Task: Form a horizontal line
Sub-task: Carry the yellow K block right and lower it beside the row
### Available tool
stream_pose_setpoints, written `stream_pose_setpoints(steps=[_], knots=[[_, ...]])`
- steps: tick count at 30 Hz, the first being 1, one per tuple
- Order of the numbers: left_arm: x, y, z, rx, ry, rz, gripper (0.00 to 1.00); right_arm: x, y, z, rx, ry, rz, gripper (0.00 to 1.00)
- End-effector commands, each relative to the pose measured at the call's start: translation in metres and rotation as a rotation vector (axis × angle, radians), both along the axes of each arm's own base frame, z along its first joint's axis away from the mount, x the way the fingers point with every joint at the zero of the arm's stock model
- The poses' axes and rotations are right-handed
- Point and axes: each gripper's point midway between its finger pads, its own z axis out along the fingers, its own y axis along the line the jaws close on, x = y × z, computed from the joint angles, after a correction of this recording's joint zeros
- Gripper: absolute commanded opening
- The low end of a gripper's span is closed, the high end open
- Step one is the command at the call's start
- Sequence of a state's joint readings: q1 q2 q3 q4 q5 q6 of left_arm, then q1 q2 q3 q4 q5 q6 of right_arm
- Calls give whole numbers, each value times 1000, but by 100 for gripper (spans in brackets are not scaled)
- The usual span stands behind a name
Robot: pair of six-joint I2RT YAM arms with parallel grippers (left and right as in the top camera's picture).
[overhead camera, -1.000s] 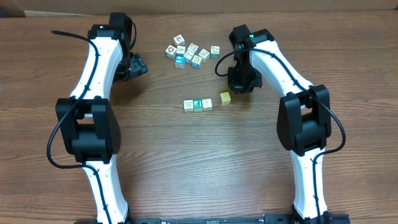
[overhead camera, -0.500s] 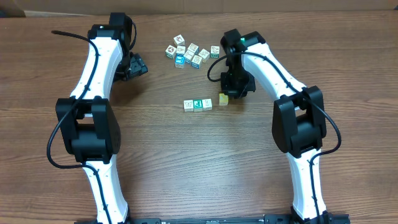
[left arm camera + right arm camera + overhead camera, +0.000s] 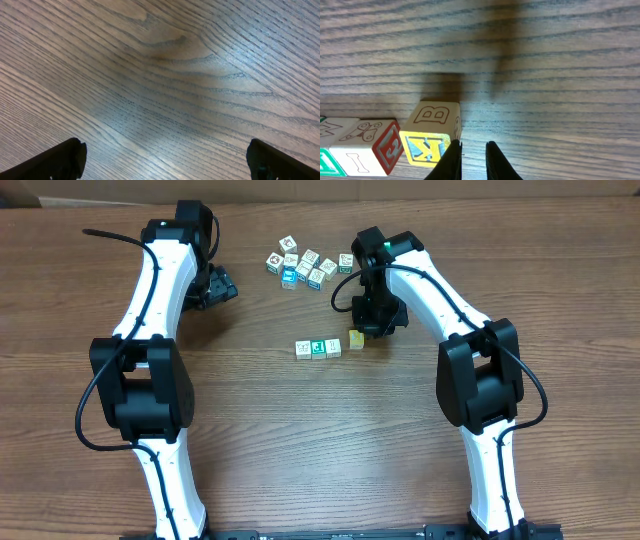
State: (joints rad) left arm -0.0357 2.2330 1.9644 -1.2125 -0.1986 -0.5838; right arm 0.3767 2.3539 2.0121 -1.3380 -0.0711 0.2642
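Brown wood table (image 3: 300,430) holds the line (image 3: 325,347) of four cubes, its yellow cube (image 3: 432,132) a bit crooked, right beside the right gripper (image 3: 472,157), which is pinched nearly closed, holding nothing. The left gripper (image 3: 165,160) is spread wide over bare wood, far off.

Left jaws wide apart; right jaws nearly closed
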Motion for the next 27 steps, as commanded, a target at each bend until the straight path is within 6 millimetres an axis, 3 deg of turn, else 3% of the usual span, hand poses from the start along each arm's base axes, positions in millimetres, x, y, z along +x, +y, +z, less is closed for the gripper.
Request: stream_pose_setpoints(steps=[1,27], knots=[[5,0,15,10,-39,-6,100,5,3,17,11,-52,11,13],[5,0,15,10,-39,-7,100,0,12,17,14,-51,88,13]])
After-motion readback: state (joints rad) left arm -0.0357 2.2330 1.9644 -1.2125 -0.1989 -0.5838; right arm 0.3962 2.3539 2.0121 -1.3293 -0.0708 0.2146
